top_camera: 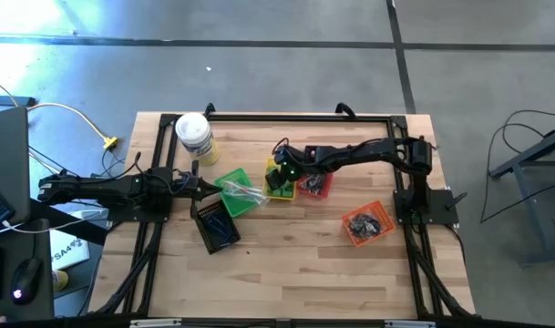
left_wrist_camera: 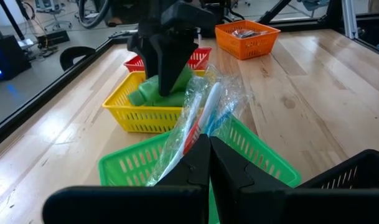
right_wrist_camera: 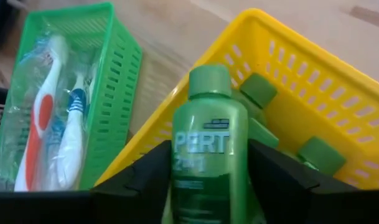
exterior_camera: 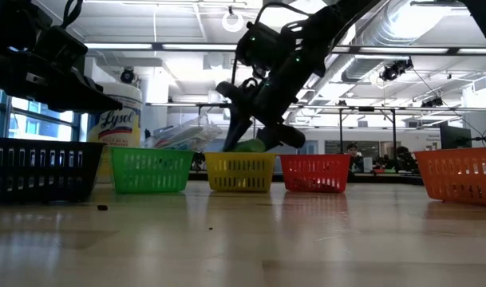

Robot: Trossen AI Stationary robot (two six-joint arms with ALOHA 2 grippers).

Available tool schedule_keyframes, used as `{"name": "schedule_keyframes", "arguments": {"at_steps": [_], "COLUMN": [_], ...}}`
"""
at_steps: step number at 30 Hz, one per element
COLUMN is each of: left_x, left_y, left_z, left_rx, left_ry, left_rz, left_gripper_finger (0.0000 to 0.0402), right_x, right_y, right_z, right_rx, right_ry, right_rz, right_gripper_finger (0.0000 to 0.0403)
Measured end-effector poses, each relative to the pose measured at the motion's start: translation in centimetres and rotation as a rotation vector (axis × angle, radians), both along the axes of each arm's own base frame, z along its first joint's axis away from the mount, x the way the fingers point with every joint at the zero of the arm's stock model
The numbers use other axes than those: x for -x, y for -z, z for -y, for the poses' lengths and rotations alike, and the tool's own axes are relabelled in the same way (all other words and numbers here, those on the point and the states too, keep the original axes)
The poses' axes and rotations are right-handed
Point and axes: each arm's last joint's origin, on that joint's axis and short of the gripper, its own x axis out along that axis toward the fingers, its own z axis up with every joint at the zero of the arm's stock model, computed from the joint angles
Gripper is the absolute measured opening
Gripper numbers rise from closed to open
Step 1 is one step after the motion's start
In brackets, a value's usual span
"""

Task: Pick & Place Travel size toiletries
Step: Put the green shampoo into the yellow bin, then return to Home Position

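Wooden table [top_camera: 286,264] ahead of you carries the yellow basket [right_wrist_camera: 313,81], and your right tool [right_wrist_camera: 208,180] hangs directly over it, fingers either side of a green Pert bottle [right_wrist_camera: 208,155], whose cap points toward the bottles already inside. Whether it grips or has let go, you cannot tell. Your left tool [left_wrist_camera: 209,163] waits closed near the green basket [left_wrist_camera: 264,163].

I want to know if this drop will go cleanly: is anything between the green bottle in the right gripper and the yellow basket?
Nothing visible blocks it. The right gripper has the green bottle between its fingers right over the yellow basket, where other green bottles already lie.
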Motion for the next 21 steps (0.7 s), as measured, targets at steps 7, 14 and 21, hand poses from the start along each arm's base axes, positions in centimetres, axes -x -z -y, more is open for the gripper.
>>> {"name": "schedule_keyframes", "arguments": {"at_steps": [7,14,21], "left_x": [0.0,0.0,0.0], "left_y": [0.0,0.0,0.0], "left_z": [0.0,0.0,0.0], "left_rx": [-0.002,0.0,0.0], "left_ry": [0.0,0.0,0.0], "left_rz": [0.0,0.0,0.0], "left_gripper_finger": [0.0,0.0,0.0], "right_x": [-0.1,0.3,1.1], "right_y": [-0.1,-1.1,-4.4], "right_z": [-0.3,-0.7,-2.0], "right_rx": [-0.012,-0.036,0.094], "right_ry": [-0.025,-0.105,-0.131], "right_rz": [0.006,0.024,0.069], "right_gripper_finger": [0.0266,0.0295,0.0285]}}
